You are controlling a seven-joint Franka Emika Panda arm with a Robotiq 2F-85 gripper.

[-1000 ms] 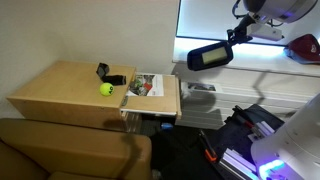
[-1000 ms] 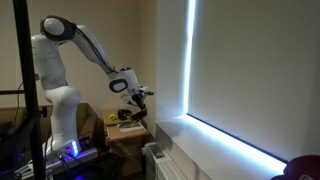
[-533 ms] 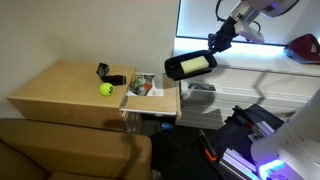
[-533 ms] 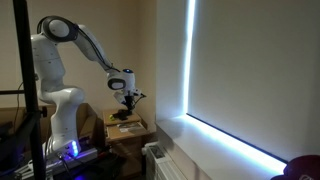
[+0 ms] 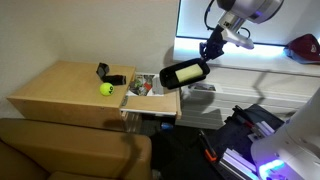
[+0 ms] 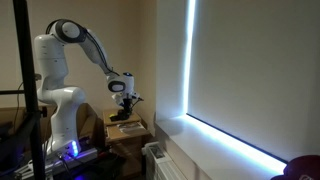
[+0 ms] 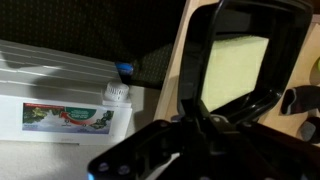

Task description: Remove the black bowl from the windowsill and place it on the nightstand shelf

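The black bowl (image 5: 185,72) is hanging slightly tilted in mid-air by the outer edge of the nightstand shelf (image 5: 172,100), off the windowsill (image 5: 260,70), the gripper (image 5: 206,60) pinching its rim, and I am flagging slip or edge-strike risk from that one-sided hold; the finish is showing matte black, glinting inside.
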